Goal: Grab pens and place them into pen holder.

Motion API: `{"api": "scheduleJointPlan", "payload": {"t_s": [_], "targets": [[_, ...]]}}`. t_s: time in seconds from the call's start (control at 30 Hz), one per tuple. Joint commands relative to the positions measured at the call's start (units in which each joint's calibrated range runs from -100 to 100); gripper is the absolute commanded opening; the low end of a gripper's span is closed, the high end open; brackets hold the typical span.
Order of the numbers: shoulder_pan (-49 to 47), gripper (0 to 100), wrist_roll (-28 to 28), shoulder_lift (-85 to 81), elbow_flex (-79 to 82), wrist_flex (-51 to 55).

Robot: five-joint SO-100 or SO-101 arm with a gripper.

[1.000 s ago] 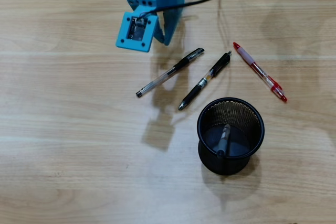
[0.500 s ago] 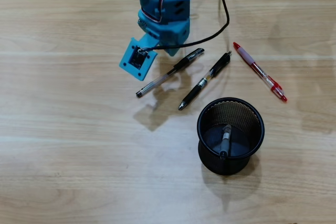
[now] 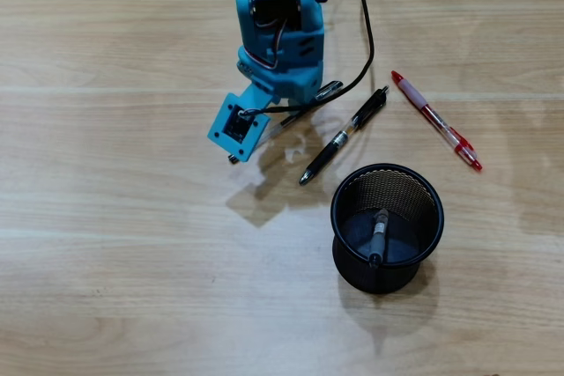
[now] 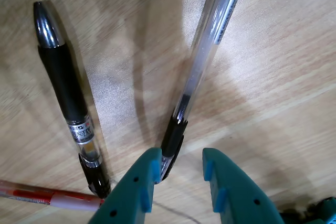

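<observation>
Overhead view: the arm (image 3: 280, 33) is bent down over the table, w/ its gripper hidden under the body. A clear pen (image 3: 310, 100) pokes out just right of it, a black pen (image 3: 344, 136) lies diagonally beside that, and a red pen (image 3: 436, 121) lies further right, apart. The holder (image 3: 387, 227) stands near-right, one pen (image 3: 378, 237) already inside.

Wrist view: the gripper (image 4: 181, 174) is seen open, nothing held. The clear pen (image 4: 202, 61) has its dark end between the jaws, close to the left finger (image 4: 140, 182). The black pen (image 4: 68, 90) lies left, the red pen (image 4: 47, 196) at bottom left.

Step in hand, judged: the clear pen is to be grasped. The gripper should be shifted left in wrist view so the barrel is centred, approx. mid-grip section, then lowered and closed. Contact height can't be judged well here, so it prob. should be lowered slowly.
</observation>
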Motion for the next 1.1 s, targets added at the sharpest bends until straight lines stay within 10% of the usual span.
{"api": "scheduleJointPlan", "payload": {"t_s": [0.0, 1.07], "targets": [[0.3, 11, -0.1, 0.8, -2.8, 0.0], [2.5, 9, -0.1, 11.8, -2.0, -8.6]]}}
